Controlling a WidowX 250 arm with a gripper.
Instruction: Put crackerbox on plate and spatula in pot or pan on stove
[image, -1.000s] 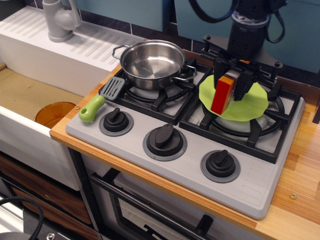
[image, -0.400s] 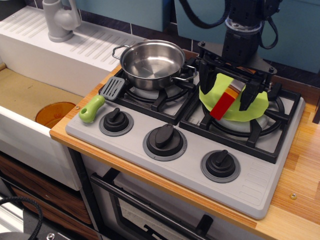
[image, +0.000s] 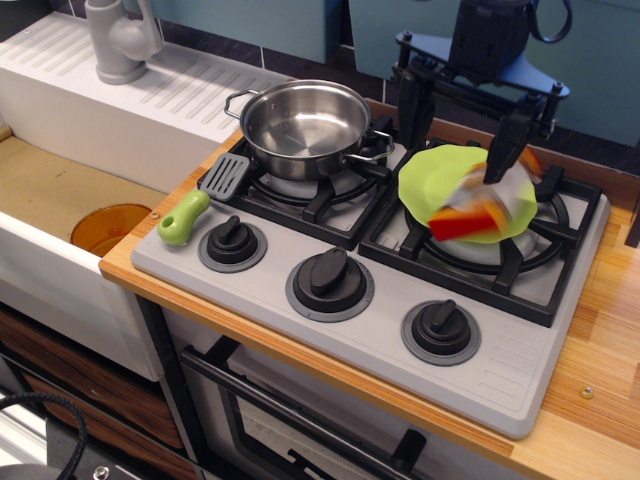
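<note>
- observation.image view: the small flat cracker box with white front and orange-red bands (image: 482, 207) now lies on the round lime-green plastic plate (image: 440, 177), motion-blurred, red narrow side toward the camera; a second ago it hung upright between the fingers just above that plate
- Box was tilting over 0.4 s ago; now it is down and apart from the gripper, so release has happened. Blur says it may still be settling
- Judgement: first half of the task looks done, provided the box stays inside the plate rim; its right end is close to the rim
- Black gripper (image: 462, 122) has risen clear of the plate. Fingers spread wide, one at each side, holding nothing and touching nothing
- Small toy spatula with slotted grey blade and stubby lime-green handle (image: 205, 195) lies untouched on the grey toy cooktop with black burner grates (image: 330, 240), blade beside the left burner, handle toward the front-left corner, near the left black round knob (image: 231, 241)
- Shiny stainless-steel shallow pot with two loop handles (image: 304, 127) sits empty on the left burner, just behind the spatula blade
- Plate rests on the right burner grate; cooktop sits on the wooden tabletop (image: 600, 380)
- Judgement: next move is across to the spatula; the thick handle looks the better grip
</note>
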